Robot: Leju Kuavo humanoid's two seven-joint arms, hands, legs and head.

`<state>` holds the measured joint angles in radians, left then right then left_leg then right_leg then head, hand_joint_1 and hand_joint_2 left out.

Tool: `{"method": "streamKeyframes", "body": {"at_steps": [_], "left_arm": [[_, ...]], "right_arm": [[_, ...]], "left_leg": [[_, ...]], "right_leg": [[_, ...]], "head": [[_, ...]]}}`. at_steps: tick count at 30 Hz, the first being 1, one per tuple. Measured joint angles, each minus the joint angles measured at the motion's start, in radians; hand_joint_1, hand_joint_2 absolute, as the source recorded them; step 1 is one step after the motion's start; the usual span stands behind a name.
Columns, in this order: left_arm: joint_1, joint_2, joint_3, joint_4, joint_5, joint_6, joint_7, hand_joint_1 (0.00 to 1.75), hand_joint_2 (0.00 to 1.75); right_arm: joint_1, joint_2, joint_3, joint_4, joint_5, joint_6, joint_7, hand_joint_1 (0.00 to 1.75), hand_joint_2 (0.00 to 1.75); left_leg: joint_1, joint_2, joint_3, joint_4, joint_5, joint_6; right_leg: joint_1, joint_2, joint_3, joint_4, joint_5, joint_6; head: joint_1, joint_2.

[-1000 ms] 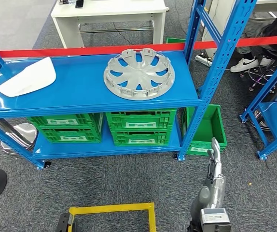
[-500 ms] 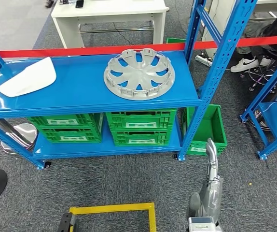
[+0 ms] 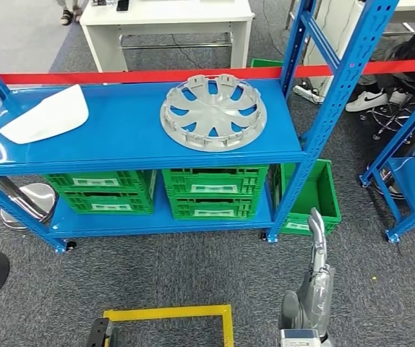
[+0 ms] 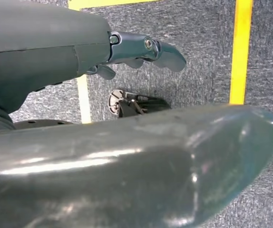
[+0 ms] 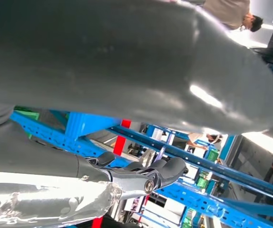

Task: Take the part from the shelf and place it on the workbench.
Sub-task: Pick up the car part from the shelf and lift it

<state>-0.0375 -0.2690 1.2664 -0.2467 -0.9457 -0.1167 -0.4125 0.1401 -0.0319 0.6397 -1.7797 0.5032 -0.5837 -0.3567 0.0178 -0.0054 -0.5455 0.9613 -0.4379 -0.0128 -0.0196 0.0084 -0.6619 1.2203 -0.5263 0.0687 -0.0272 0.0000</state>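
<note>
Approaching the blue metal shelf [image 3: 139, 134], the right hand [image 3: 317, 238] is empty with fingers extended. The left hand [image 4: 142, 47] holds nothing too. Next, I think, it must reach the round silver plastic wheel cover [image 3: 212, 111].

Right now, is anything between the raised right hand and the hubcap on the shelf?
Yes, the shelf's right front upright. The silver hubcap lies flat on the blue shelf's top level with open air above. The right hand is low, near the shelf's right front upright, which it must pass left of.

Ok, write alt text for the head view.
A silver wheel cover lies flat on a blue shelf, a white panel at its other end. Green crates sit below, and the robot's right hand is raised above grey carpet, holding nothing.
</note>
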Motion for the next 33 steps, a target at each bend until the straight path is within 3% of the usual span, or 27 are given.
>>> {"method": "streamKeyframes", "body": {"at_steps": [2, 3, 6, 8, 10, 12, 13, 14, 15, 17, 19, 20, 24, 33], "left_arm": [[0.0, 0.001, 0.0, 0.001, -0.001, 0.002, 0.0, 0.0, 0.0], [0.0, 0.002, 0.0, 0.001, -0.001, 0.003, 0.0, 0.0, 0.0], [0.001, 0.003, -0.001, 0.001, -0.001, 0.007, 0.001, 0.0, 0.0], [-0.001, 0.003, -0.001, 0.001, -0.001, 0.01, 0.001, 0.0, 0.0], [-0.005, 0.003, -0.001, 0.001, -0.001, 0.014, 0.001, 0.0, 0.0], [-0.005, 0.003, -0.002, 0.001, -0.001, 0.017, 0.001, 0.0, 0.0], [-0.004, 0.003, -0.002, 0.001, -0.001, 0.018, 0.002, 0.0, 0.0], [-0.002, 0.003, -0.002, 0.001, -0.001, 0.018, 0.002, 0.0, 0.0], [-0.002, 0.003, -0.002, 0.001, -0.001, 0.019, 0.002, 0.0, 0.0], [-0.002, 0.004, -0.001, 0.001, 0.001, 0.02, 0.002, 0.0, 0.0], [-0.004, 0.004, -0.002, 0.002, 0.004, 0.023, 0.003, 0.0, 0.0], [-0.004, 0.004, -0.002, 0.002, 0.006, 0.026, 0.003, 0.0, 0.0], [-0.003, 0.001, -0.001, 0.002, 0.014, 0.038, 0.006, 0.0, 0.0], [-0.004, 0.001, -0.001, 0.002, 0.014, 0.043, 0.008, 0.0, 0.0]], "right_arm": [[0.0, -0.001, 0.0, 0.001, 0.0, -0.001, 0.0, 0.0, 0.0], [0.0, -0.002, 0.0, 0.001, 0.0, -0.002, 0.0, 0.0, 0.0], [0.001, -0.004, 0.001, 0.002, 0.0, -0.006, 0.0, 0.0, 0.0], [0.0, -0.005, 0.002, 0.002, 0.001, -0.008, 0.0, 0.0, 0.0], [-0.001, -0.005, 0.004, 0.002, 0.002, -0.011, 0.0, 0.0, 0.0], [-0.001, -0.006, 0.007, 0.002, 0.002, -0.012, 0.0, 0.0, 0.0], [-0.001, -0.006, 0.008, 0.002, 0.002, -0.012, 0.0, 0.0, 0.0], [0.0, -0.006, 0.009, 0.002, 0.002, -0.012, 0.0, 0.0, 0.0], [0.0, -0.006, 0.009, 0.002, 0.002, -0.012, 0.0, 0.0, 0.0], [0.0, -0.007, 0.01, 0.002, 0.002, -0.013, 0.0, 0.0, 0.0], [0.0, -0.007, 0.01, 0.002, 0.003, -0.015, 0.0, 0.0, 0.0], [0.0, -0.008, 0.011, 0.002, 0.003, -0.017, 0.0, 0.0, 0.0], [-0.002, -0.01, 0.016, 0.002, 0.006, -0.024, 0.0, 0.0, 0.0], [-0.003, -0.011, 0.018, 0.002, 0.006, -0.025, 0.0, 0.0, 0.0]], "left_leg": [[0.005, 0.0, 0.009, 0.005, -0.003, -0.016], [0.007, 0.0, 0.011, 0.007, -0.003, -0.024], [0.008, 0.0, 0.014, 0.013, -0.003, -0.045], [0.01, 0.001, 0.008, 0.031, -0.012, -0.052], [0.009, 0.002, -0.041, 0.12, -0.058, -0.056], [0.008, 0.002, -0.124, 0.258, -0.112, -0.056], [0.007, 0.002, -0.157, 0.302, -0.12, -0.054], [0.006, 0.002, -0.171, 0.309, -0.106, -0.05], [0.004, 0.002, -0.165, 0.276, -0.071, -0.045], [-0.003, 0.002, -0.117, 0.147, 0.016, -0.031], [-0.009, 0.003, -0.079, 0.05, 0.047, -0.022], [-0.01, 0.002, -0.073, 0.032, 0.047, -0.023], [-0.01, -0.002, -0.07, 0.025, 0.049, -0.025], [-0.012, -0.003, -0.07, 0.026, 0.044, -0.01]], "right_leg": [[-0.005, 0.0, 0.067, -0.134, 0.049, 0.005], [-0.005, 0.0, 0.087, -0.176, 0.058, -0.001], [0.004, 0.001, 0.096, -0.188, 0.059, -0.04], [0.004, 0.002, 0.105, -0.189, 0.063, -0.055], [0.004, 0.001, 0.112, -0.193, 0.061, -0.064], [0.009, 0.002, 0.114, -0.194, 0.056, -0.071], [0.012, 0.003, 0.116, -0.194, 0.053, -0.075], [0.014, 0.005, 0.119, -0.194, 0.049, -0.077], [0.015, 0.006, 0.125, -0.194, 0.044, -0.077], [0.017, 0.009, 0.137, -0.194, 0.034, -0.073], [0.02, 0.01, 0.14, -0.194, 0.025, -0.064], [0.022, 0.009, 0.139, -0.193, 0.021, -0.062], [0.024, 0.007, 0.144, -0.203, 0.019, -0.081], [0.023, 0.007, 0.156, -0.228, 0.024, -0.049]], "head": [[0.001, 0.0], [0.002, 0.0], [0.0, 0.0], [-0.002, 0.0], [-0.008, 0.0], [-0.013, 0.0], [-0.014, 0.0], [-0.014, 0.0], [-0.014, 0.0], [-0.015, 0.0], [-0.015, 0.0], [-0.016, 0.0], [-0.015, 0.0], [-0.016, 0.0]]}}
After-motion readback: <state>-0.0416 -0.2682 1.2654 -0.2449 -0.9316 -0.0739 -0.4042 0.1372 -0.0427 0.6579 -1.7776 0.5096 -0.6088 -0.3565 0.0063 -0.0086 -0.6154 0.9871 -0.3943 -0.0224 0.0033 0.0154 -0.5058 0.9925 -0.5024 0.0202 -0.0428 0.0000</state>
